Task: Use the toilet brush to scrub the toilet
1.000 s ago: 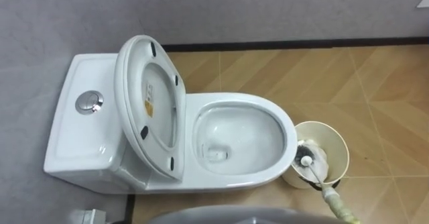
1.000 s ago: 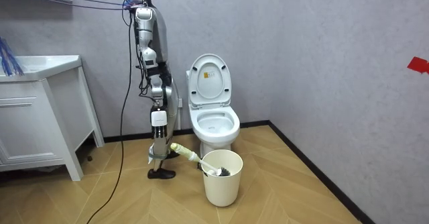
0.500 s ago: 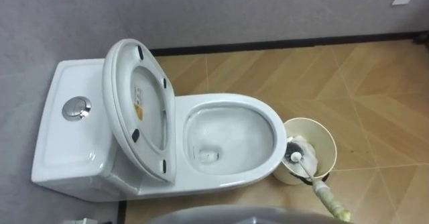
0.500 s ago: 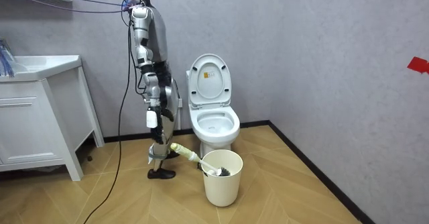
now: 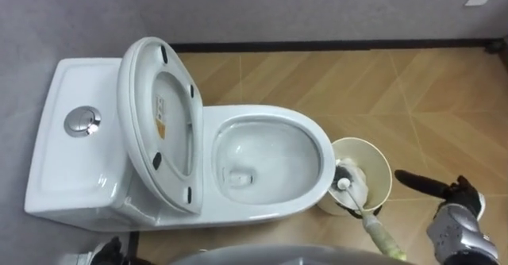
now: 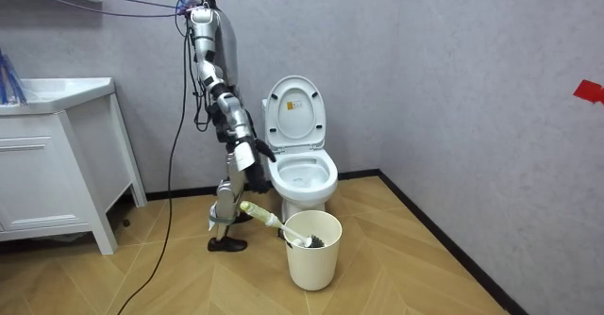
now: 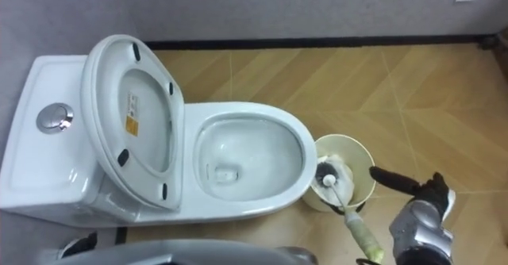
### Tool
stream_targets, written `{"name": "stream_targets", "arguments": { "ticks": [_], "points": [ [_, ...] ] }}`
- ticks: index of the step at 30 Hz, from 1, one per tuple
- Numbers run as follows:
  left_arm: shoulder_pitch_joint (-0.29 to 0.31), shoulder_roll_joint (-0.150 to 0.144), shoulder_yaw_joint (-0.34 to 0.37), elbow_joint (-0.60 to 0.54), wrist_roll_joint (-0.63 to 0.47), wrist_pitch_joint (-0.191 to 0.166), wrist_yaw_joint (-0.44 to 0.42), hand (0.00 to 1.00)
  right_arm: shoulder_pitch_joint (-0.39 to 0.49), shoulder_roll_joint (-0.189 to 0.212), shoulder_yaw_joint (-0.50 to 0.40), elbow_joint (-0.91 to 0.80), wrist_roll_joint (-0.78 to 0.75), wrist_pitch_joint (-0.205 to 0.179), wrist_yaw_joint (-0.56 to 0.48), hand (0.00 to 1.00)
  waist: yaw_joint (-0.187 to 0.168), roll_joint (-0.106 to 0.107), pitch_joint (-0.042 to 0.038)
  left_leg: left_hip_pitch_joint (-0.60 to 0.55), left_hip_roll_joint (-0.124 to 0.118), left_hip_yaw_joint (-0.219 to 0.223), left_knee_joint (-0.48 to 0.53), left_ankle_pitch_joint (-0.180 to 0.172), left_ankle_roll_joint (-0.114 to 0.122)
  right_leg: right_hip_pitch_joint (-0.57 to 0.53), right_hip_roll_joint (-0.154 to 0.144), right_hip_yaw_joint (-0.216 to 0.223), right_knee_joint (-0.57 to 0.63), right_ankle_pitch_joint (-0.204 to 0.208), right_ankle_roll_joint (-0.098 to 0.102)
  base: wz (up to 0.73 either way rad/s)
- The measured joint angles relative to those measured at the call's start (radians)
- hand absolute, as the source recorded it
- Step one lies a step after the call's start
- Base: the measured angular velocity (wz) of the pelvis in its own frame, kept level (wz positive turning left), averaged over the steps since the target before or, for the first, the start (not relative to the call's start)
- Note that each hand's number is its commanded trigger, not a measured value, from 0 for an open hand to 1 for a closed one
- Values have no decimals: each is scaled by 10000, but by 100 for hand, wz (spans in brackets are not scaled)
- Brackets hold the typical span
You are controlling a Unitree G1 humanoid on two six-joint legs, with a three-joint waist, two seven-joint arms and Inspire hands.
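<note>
The white toilet [image 5: 317, 150] stands against the grey wall with its seat and lid [image 5: 151, 130] raised and the bowl uncovered. Just right of the bowl sits a cream bucket [image 5: 379, 160]. The toilet brush [image 5: 343, 179] rests head down in it, and its pale handle [image 5: 379, 235] leans toward me. My right hand [image 5: 456, 213] hangs low on the right, beside the bucket and clear of the handle, its dark thumb pointing left and its other fingers down. A dark bit of my left hand [image 5: 107, 249] peeks in at the lower left edge. In the room view I stand beside the toilet [image 6: 300, 174] with my right hand [image 6: 257, 153] lifted forward.
The floor is wood-patterned, and a black skirting runs along the wall behind the toilet. The tank has a chrome flush button [image 5: 82, 120]. A white cabinet [image 6: 57, 164] stands a couple of steps behind me, at the room view's left.
My right arm has swung up from my side, bringing the hand into the eye views at the lower right. The brush and bucket have not moved; the view has shifted slightly.
</note>
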Motion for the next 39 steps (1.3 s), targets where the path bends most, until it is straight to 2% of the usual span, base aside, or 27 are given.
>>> {"name": "stream_targets", "arguments": {
  "ticks": [3, 6, 10, 14, 17, 20, 22, 25, 28, 30, 31, 35, 39],
  "points": [
    [-77, 8, -10, -129, -2, -175, 16, 0, -99, -22, 378, 0, -344, -25, 45, 0, 75, -45, -13, -318, 18, -90, 179, -1, 1, -228, -5, -126, 87, 12, -13, 9],
    [-308, 26, -174, -99, -5, -357, 96, 0, -220, -90, 666, 56, -320, -220, 29, 0, 213, -21, 4, -812, 79, -212, 511, -16, 26, -605, -15, -317, 262, 30, -29, 13],
    [-748, 43, -429, 149, -66, -584, 90, 0, -795, -115, 905, 892, -683, -637, 22, 0, 242, 154, 68, -1739, 193, -593, 1090, -45, 80, -1228, -3, -648, 540, 62, -67, 26],
    [-1045, 61, -802, 289, -671, -705, 65, 0, -1365, -270, 1070, 1932, -719, -634, 35, 0, 494, 359, 106, -2609, 238, -802, 1583, -36, 121, -1909, -9, -868, 991, 68, -77, 17],
    [-1131, 79, -863, 296, -773, -792, 42, 0, -1605, -462, 1153, 2326, -778, -758, 37, 0, 520, 526, 143, -3392, 238, -1016, 1913, 6, 213, -2633, -68, -1079, 1361, 41, -106, 17],
    [-1266, 211, -995, 298, -805, -787, -33, 0, -1870, -734, 1165, 3022, -761, -785, 18, 0, 677, 536, 131, -4113, 191, -1026, 2113, 128, 318, -3433, -172, -1061, 1760, -38, -103, 5],
    [-1536, 349, -1246, 301, -1022, -788, -29, 0, -2159, -957, 1230, 3828, -663, -789, 0, 0, 755, 549, 152, -4650, 182, -1045, 2299, 204, 387, -3975, -247, -1086, 2052, -42, -105, 8],
    [-1811, 459, -1545, 324, -1367, -790, -5, 0, -2357, -1004, 1241, 4340, -618, -766, -14, 0, 756, 585, 187, -5106, 151, -1044, 2415, 256, 440, -4483, -316, -1122, 2319, -51, -100, 0],
    [-2064, 471, -1800, 330, -1609, -795, 47, 0, -2417, -1030, 1247, 4430, -584, -708, -34, 0, 748, 612, 223, -5524, 62, -1046, 2405, 392, 499, -5027, -444, -1149, 2581, -78, -92, 3],
    [-2320, 473, -2238, 329, -1772, -794, 123, 0, -2575, -1040, 1454, 4611, -400, -711, -33, 0, 766, 627, 278, -5848, -2, -1002, 2466, 439, 536, -5490, -554, -1069, 2914, -144, -88, 0],
    [-2470, 452, -2393, 302, -1773, -794, 124, 0, -2728, -1042, 1604, 4784, -347, -708, -26, 0, 758, 609, 341, -6015, -50, -1003, 2586, 438, 543, -5742, -644, -1048, 3223, -231, -96, 0],
    [-2880, 433, -2747, 6, -2005, -866, 132, 0, -3075, -1122, 1644, 4843, -343, -708, 171, 0, 741, 588, 373, -6870, -121, -1005, 3046, 443, 556, -6718, -851, -1030, 4024, -461, -166, 7],
    [-3200, 452, -3130, -338, -2553, -994, 400, 0, -3398, -1438, 1930, 4812, -320, -709, 184, 0, 764, 592, 386, -7563, -132, -958, 3469, 430, 558, -7522, -991, -959, 4693, -689, -242, 5]
  ]
}}
